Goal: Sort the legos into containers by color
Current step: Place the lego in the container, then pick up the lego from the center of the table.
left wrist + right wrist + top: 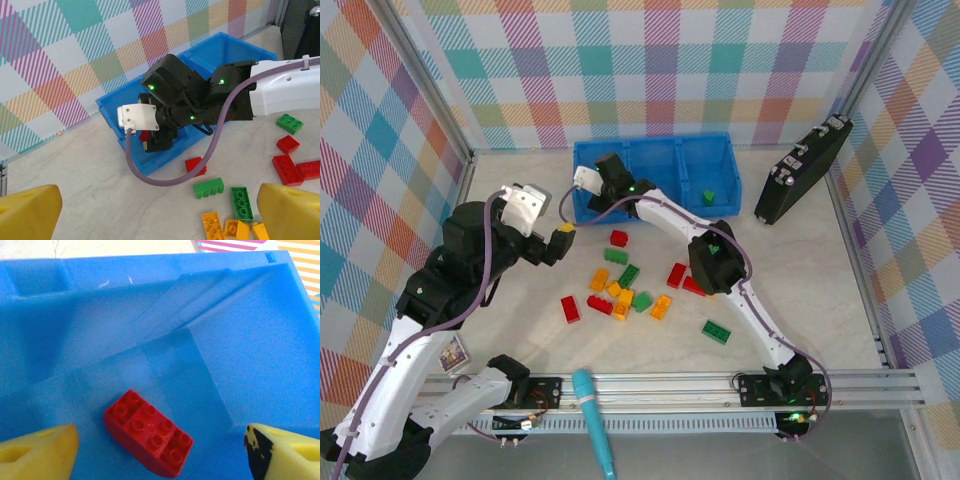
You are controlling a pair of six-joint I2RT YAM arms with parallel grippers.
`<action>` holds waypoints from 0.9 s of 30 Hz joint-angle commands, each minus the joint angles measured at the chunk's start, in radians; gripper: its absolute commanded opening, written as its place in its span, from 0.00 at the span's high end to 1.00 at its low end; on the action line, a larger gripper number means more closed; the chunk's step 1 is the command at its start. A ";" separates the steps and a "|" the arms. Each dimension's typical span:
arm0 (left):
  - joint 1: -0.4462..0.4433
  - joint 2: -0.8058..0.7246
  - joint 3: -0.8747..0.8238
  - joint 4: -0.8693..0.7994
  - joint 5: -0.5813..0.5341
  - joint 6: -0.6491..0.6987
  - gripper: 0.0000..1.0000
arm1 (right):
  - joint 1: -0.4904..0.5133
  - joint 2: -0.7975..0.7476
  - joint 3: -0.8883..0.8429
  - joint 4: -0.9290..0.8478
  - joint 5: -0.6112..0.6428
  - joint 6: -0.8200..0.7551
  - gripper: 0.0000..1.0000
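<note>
Top external: the right arm is stretched long from its base, elbow above the loose legos [625,285] on the table, wrist bent down into the left-end compartment of the blue bin [665,150]. The right gripper [605,190] is inside that compartment. One green brick [708,197] sits in the right-end compartment. The left arm is folded back on the left, with the left gripper [560,235] hovering near the pile's left edge.

Left wrist: the left fingers [27,212] are spread wide with nothing between them, bricks below. The right arm's wrist dips into the bin's end compartment, with a bit of red at its tips.

Right wrist: the red brick [149,432] lies studs-up on the compartment floor. The yellow pads [37,452] stand apart on either side, not touching it, so it is released.

The step looks like a drop-off of a red piece. To do it well, keep the jaws wide, lift straight up clear of the bin walls so a pad doesn't drag the brick, then swing back to the pile. Other reds should go in this same compartment.
</note>
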 commanded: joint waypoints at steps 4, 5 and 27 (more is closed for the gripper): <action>-0.012 -0.007 0.012 0.016 -0.021 0.015 0.00 | 0.019 -0.108 0.013 -0.006 -0.043 0.051 0.12; -0.012 -0.005 0.011 0.016 -0.026 0.018 0.00 | 0.019 -0.137 0.013 -0.014 -0.051 0.076 0.12; -0.014 0.044 0.076 -0.026 -0.021 0.027 0.00 | -0.145 -1.052 -0.944 -0.234 0.197 0.804 0.09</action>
